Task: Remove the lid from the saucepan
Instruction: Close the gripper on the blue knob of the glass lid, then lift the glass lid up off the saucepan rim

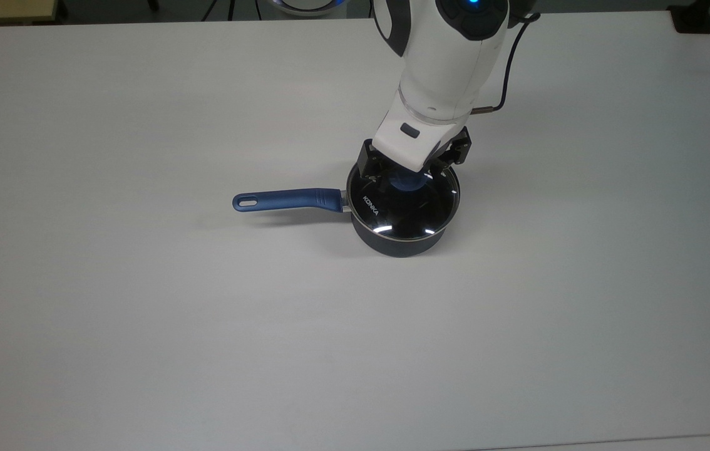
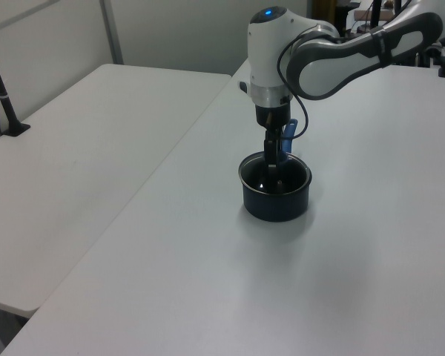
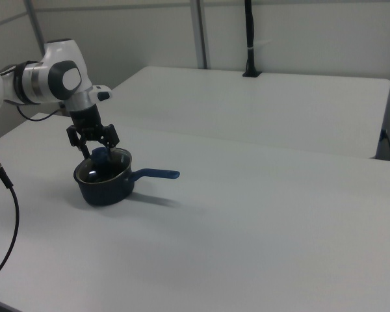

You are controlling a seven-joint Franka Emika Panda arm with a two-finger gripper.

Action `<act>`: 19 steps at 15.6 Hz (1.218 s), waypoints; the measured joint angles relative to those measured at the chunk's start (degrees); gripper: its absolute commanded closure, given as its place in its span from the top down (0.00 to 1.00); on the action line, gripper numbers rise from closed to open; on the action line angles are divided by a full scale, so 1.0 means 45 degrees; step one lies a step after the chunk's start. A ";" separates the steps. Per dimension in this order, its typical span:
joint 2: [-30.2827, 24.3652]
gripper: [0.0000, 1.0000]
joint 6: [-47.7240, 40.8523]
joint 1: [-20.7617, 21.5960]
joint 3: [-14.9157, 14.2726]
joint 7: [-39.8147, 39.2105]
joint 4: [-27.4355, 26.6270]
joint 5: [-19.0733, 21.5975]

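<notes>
The lid [image 1: 406, 210] is a round disc of clear glass with a metal rim, small white "KONKA" lettering near the top view's left edge, and a round blue knob [image 1: 404, 182] at its centre. It sits flat on the saucepan [image 1: 402, 244], a small dark round pot whose long blue handle [image 1: 286, 200], with an oval hole at its end, reaches toward the top view's left, away from the pincer. The pincer [image 1: 410, 175] hangs directly over the lid, its two dark fingers [image 3: 109, 137] spread apart on either side of the knob, released and not clamped on it. Pot and lid stand on the white table [image 1: 142, 313], right beneath the pincer. A black cable [image 1: 511, 69] trails from the white arm [image 1: 442, 69] behind the pincer. Part of the knob is hidden under the arm's wrist in the top view.
</notes>
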 measured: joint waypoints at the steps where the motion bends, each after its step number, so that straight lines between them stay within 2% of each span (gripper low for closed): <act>1: 0.0009 0.67 0.0016 0.0003 0.0000 0.0000 0.0000 0.0000; 2: 0.0009 0.58 0.0018 0.0005 0.0000 0.0000 0.0000 0.0000; 3: 0.0009 0.44 0.0018 0.0007 0.0000 0.0000 0.0000 0.0000; 5: 0.0008 0.28 0.0019 0.0011 0.0004 0.0000 0.0000 0.0000; 6: 0.0011 0.24 0.0018 0.0011 0.0005 0.0000 -0.0001 0.0005; 13: -0.0186 0.22 0.0019 -0.0032 -0.0019 0.0017 0.0046 0.0048; 17: -0.0750 0.22 -0.0114 -0.0281 -0.0081 0.0011 -0.0074 0.0079; 19: -0.1221 0.22 -0.0125 -0.0483 -0.0085 -0.0259 -0.0559 0.0079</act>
